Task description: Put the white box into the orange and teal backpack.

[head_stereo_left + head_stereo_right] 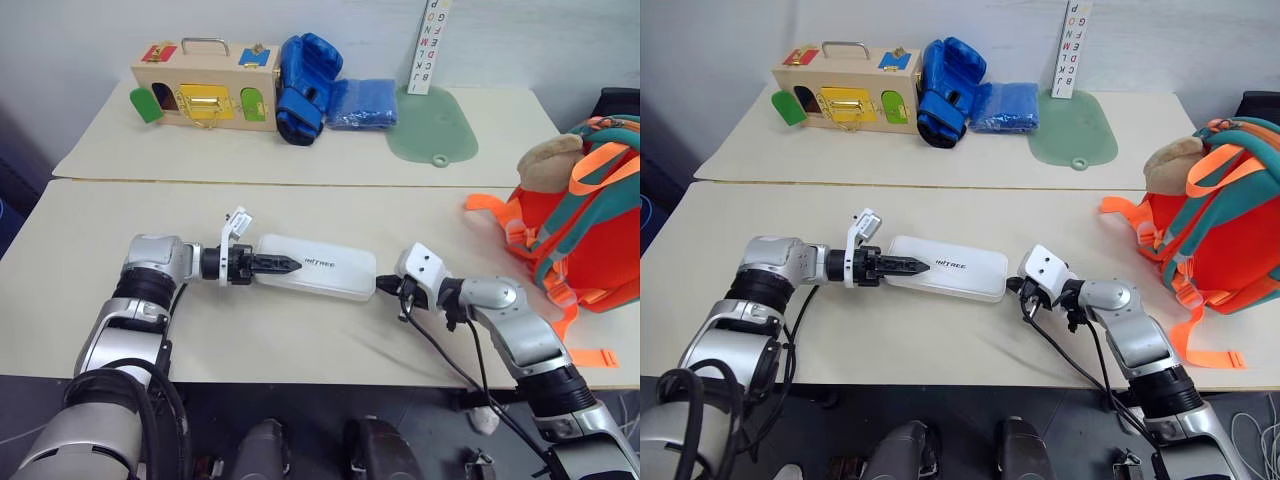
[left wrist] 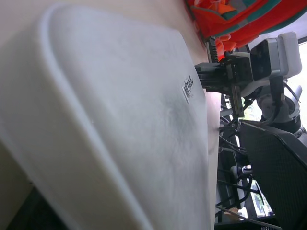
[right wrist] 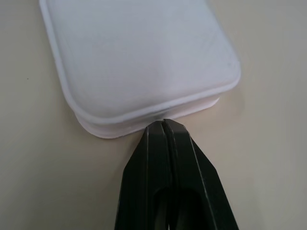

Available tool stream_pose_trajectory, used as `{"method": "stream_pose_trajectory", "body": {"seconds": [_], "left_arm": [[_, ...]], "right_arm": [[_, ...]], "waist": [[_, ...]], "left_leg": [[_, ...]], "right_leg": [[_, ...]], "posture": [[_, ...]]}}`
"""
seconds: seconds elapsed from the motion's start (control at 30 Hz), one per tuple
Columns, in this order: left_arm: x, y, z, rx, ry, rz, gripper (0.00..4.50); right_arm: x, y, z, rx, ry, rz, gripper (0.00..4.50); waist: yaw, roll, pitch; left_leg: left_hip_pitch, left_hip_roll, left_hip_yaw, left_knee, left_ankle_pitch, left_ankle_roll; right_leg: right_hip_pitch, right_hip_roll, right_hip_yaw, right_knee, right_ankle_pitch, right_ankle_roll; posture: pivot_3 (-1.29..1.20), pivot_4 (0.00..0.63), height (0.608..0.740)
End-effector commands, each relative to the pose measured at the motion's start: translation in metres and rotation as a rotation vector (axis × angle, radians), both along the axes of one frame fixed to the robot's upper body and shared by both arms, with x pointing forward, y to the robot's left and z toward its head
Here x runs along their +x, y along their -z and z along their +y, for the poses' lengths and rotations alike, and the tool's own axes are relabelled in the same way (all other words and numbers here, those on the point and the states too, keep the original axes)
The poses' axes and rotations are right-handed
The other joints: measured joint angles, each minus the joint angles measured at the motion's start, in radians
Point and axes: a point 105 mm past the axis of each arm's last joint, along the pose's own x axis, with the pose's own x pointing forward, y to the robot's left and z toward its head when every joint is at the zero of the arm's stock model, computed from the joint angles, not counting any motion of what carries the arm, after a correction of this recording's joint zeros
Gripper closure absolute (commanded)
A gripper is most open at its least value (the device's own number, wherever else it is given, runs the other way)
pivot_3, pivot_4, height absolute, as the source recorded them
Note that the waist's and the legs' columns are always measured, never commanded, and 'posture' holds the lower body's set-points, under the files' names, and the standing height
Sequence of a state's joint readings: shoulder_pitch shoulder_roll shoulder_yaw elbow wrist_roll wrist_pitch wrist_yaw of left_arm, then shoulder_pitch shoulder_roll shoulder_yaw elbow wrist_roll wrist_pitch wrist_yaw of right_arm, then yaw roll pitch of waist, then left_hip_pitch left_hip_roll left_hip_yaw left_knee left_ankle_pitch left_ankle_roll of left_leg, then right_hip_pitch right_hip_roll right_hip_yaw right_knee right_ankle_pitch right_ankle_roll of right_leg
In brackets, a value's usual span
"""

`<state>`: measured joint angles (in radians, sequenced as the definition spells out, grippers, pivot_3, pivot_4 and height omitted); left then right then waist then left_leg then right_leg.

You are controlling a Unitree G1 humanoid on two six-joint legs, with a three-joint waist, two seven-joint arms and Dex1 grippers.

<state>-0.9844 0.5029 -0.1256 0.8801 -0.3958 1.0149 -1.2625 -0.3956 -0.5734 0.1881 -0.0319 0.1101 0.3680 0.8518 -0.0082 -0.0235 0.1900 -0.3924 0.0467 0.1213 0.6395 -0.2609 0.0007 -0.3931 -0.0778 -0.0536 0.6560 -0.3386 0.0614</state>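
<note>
White box (image 1: pixel 318 266) flat on surface (image 1: pixel 300 330), well apart from orange and teal backpack (image 1: pixel 580 235). Left gripper (image 1: pixel 285 265) spread over one end; right gripper (image 3: pixel 164 125) pressed together at other. Lifting, packing still undone.

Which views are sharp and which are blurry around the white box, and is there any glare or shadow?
Left eye view: the white box and its lettering read clearly under even light, no glare. Left wrist view: the box looms soft and out of focus. Right wrist view: the shut right gripper is sharp against the box's end, casting only a faint shadow on the table.
</note>
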Motion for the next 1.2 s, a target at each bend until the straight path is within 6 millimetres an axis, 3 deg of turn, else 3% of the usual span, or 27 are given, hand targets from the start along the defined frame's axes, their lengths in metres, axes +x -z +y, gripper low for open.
{"method": "stream_pose_trajectory", "body": {"seconds": [0.03,0.33,0.43,0.53,0.63,0.73,0.87,0.93,1.03,1.13,1.2], "left_arm": [[0.005,-0.009,0.002,-0.033,-0.012,-0.011,0.40],[0.006,-0.026,0.015,-0.121,-0.034,-0.055,2.99],[0.000,-0.033,0.011,-0.215,-0.015,-0.034,3.18],[-0.009,-0.042,0.004,-0.300,0.009,-0.044,3.18],[-0.021,-0.069,0.000,-0.402,0.018,-0.101,3.18],[-0.043,-0.077,-0.007,-0.328,0.097,-0.257,3.18],[-0.047,-0.092,-0.013,-0.351,0.041,-0.362,3.18],[-0.049,-0.094,-0.016,-0.359,0.019,-0.387,3.18],[-0.052,-0.097,-0.019,-0.378,-0.009,-0.396,3.18],[-0.057,-0.099,-0.021,-0.385,-0.021,-0.422,3.18],[-0.056,-0.101,-0.019,-0.386,-0.044,-0.436,3.18]], "right_arm": [[-0.003,-0.005,-0.001,0.005,-0.001,-0.037,4.50],[-0.009,-0.001,-0.018,-0.016,0.067,-0.049,4.50],[-0.010,0.000,-0.034,-0.016,0.150,-0.052,4.50],[-0.024,-0.009,-0.052,0.070,0.242,-0.028,3.98],[-0.054,-0.031,-0.092,0.205,0.426,-0.011,2.96],[-0.088,-0.053,-0.140,0.341,0.649,-0.023,1.93],[-0.116,-0.075,-0.191,0.384,0.867,-0.076,0.50],[-0.112,-0.081,-0.200,0.377,0.908,-0.110,0.03],[-0.090,-0.085,-0.206,0.368,0.928,-0.158,0.03],[-0.055,-0.091,-0.214,0.461,0.981,-0.206,0.03],[-0.028,-0.094,-0.209,0.560,0.955,-0.193,0.03]], "waist": [[0.001,0.000,0.000],[-0.007,-0.001,0.001],[-0.009,-0.001,0.001],[-0.004,-0.001,0.001],[0.009,-0.001,0.001],[0.007,-0.001,0.001],[0.003,-0.001,0.001],[-0.004,-0.001,0.001],[-0.020,-0.001,0.001],[-0.026,-0.001,0.001],[-0.028,-0.001,0.001]], "left_leg": [[0.000,0.000,0.000,0.000,0.000,0.000],[-0.011,0.002,-0.002,0.008,-0.001,0.000],[-0.011,0.001,-0.002,0.009,-0.001,0.001],[-0.011,0.001,-0.003,0.008,-0.001,0.001],[-0.013,0.001,-0.005,0.008,-0.001,0.001],[-0.015,0.001,-0.006,0.008,-0.002,0.001],[-0.009,0.001,-0.006,0.007,-0.003,0.003],[-0.006,0.002,-0.005,0.006,-0.004,0.007],[-0.003,0.001,-0.004,0.005,-0.003,0.006],[-0.003,0.001,-0.003,0.003,-0.001,0.002],[-0.003,0.001,-0.001,0.003,0.001,-0.001]], "right_leg": [[0.000,0.000,0.000,0.000,0.000,0.000],[-0.007,0.001,-0.002,0.002,0.000,0.000],[-0.007,0.001,-0.002,0.003,0.000,0.000],[-0.007,0.000,-0.002,0.003,0.000,0.000],[-0.008,0.000,-0.002,0.003,0.000,0.000],[-0.008,0.000,-0.002,0.002,0.001,0.001],[-0.001,0.000,-0.002,-0.001,0.001,0.002],[0.001,0.000,-0.002,-0.002,0.001,0.003],[0.002,0.001,0.000,-0.001,0.001,0.003],[0.000,0.002,0.001,0.000,0.001,0.003],[-0.001,0.002,0.002,0.000,0.001,0.003]], "posture": [[0.00,0.150,0.740],[0.00,0.150,0.740],[0.00,0.150,0.740],[0.00,0.150,0.740],[0.00,0.150,0.740],[0.00,0.150,0.740],[0.00,0.150,0.740],[0.00,0.150,0.740],[0.00,0.150,0.740],[0.00,0.150,0.740],[0.00,0.150,0.740]]}}
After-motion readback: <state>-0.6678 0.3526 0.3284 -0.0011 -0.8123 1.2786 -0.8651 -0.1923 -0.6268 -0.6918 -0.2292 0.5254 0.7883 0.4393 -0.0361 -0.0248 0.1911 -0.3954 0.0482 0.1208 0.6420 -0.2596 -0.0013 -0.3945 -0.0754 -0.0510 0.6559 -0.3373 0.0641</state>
